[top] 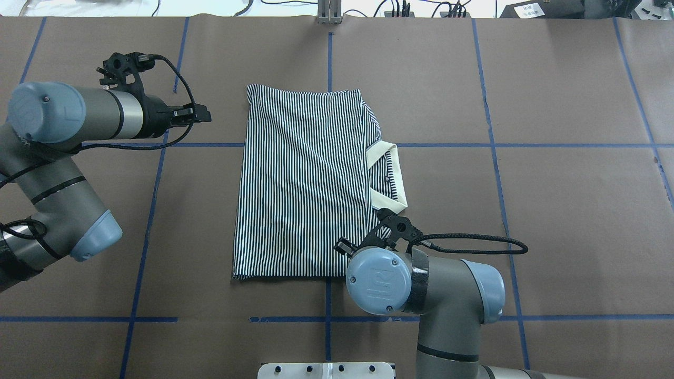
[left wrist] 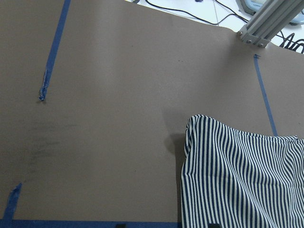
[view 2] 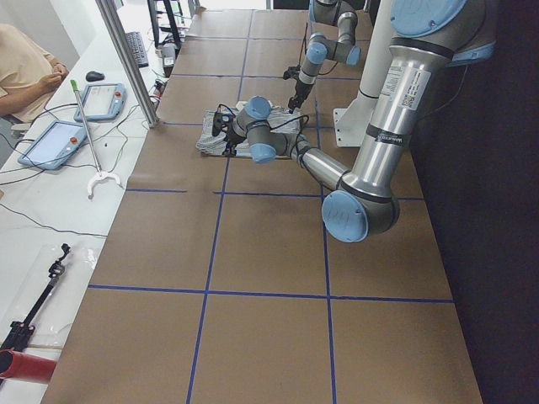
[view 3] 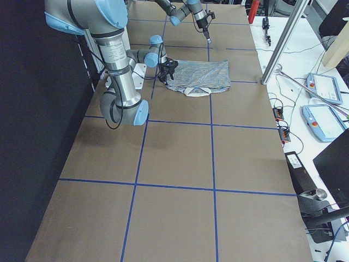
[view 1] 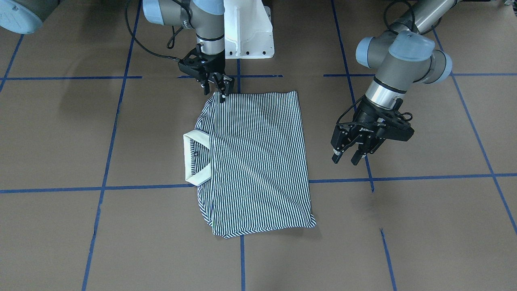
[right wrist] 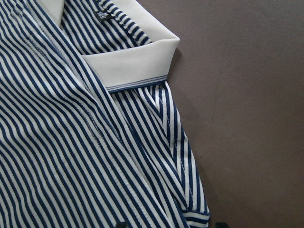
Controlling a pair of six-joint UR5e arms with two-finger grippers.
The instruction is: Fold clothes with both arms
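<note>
The navy-and-white striped polo shirt (view 1: 258, 161) lies flat on the brown table, folded into a long rectangle, with its cream collar (view 1: 194, 157) at one side. It also shows in the overhead view (top: 300, 179). My right gripper (view 1: 216, 92) is open, low over the shirt corner nearest the robot base; its wrist view shows the collar (right wrist: 133, 61) and the striped shoulder (right wrist: 71, 156) close below. My left gripper (view 1: 345, 159) is open and empty, held above bare table beside the shirt's hem side. Its wrist view shows a hem corner (left wrist: 237, 180).
The white pedestal base (view 1: 248, 32) stands at the robot's edge of the table. Blue tape lines (view 1: 141, 188) cross the brown surface. An aluminium post (top: 329, 10) stands at the far edge. Tablets (view 2: 50, 143) and an operator (view 2: 21, 67) are beyond it.
</note>
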